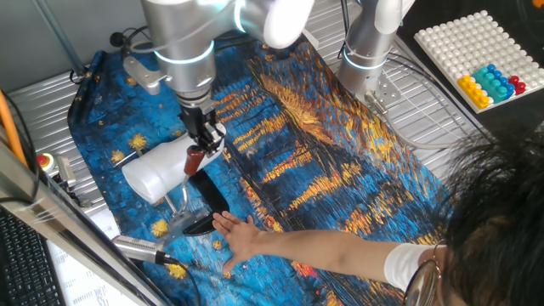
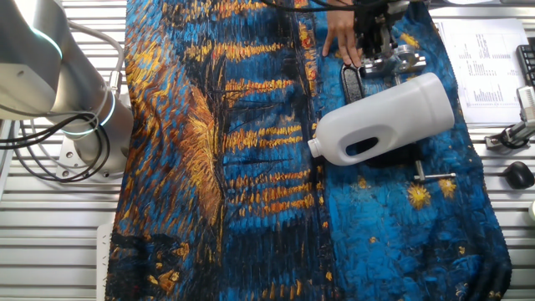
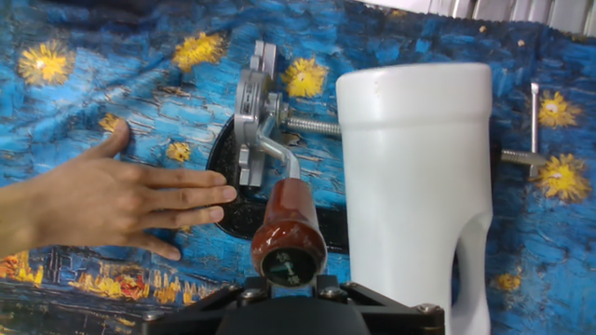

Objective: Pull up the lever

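A clamp's lever (image 3: 279, 163), a slim silver arm ending in a dark-red knob (image 3: 289, 219), sits just beside a white plastic jug (image 3: 419, 186) lying on the patterned cloth of the desk (image 1: 340, 153). Its long axis runs from the pivot straight toward the gripper (image 1: 197, 153), the knob directly before the fingers. Whether they grip it, I cannot tell. A person's hand (image 3: 112, 200) steadies the clamp's black base (image 3: 228, 181) beside the jug.
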